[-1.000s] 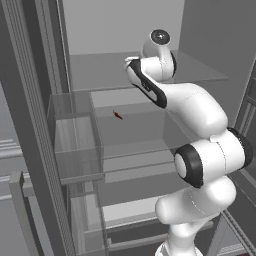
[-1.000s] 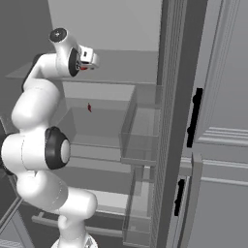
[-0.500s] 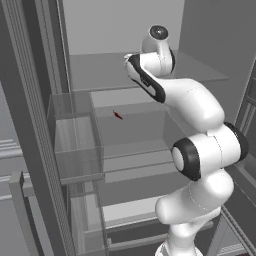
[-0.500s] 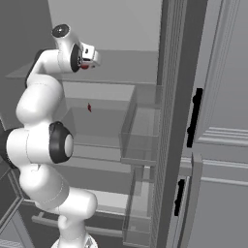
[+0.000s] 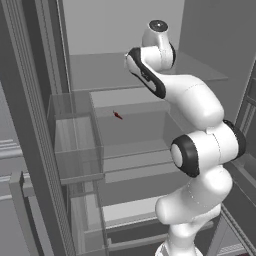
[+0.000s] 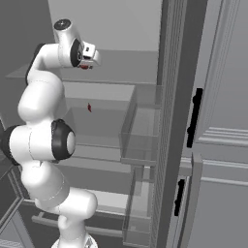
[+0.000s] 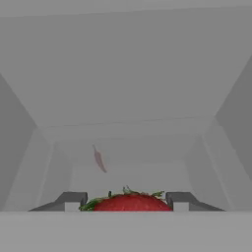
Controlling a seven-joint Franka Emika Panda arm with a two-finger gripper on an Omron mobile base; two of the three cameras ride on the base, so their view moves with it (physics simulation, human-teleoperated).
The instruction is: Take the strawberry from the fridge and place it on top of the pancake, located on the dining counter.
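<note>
Scene: a white robot arm reaches up into an open fridge [image 5: 125,70], a tall dark grey unit with a pale inside and clear glass shelves.
Gripper: the gripper [image 7: 128,202] is closed on the strawberry [image 7: 129,202]; the hand view has the red fruit with green leaves sitting between the two fingertips [image 7: 72,201].
Strawberry, where: held in the gripper [image 6: 86,64] high in the fridge, near the upper shelf; from the right base view a speck of red strawberry [image 6: 85,66] peeks out under the hand.
Step in hand: the pick looks done, judging by the fruit sitting between the fingers; the carry out of the fridge is not yet made.
Next move: it likely calls for drawing the hand straight back out between the shelves, keeping the grip firm, then taking the fruit to the bench with the pancake.
Count, strawberries: one.
Count, dark red slivers: one sliver [image 5: 117,115], lying on a lower shelf, well apart from the gripper.
Count, grippers: one.
Count, door handles: two black handles [image 6: 193,117] on the cabinet to the right.
</note>
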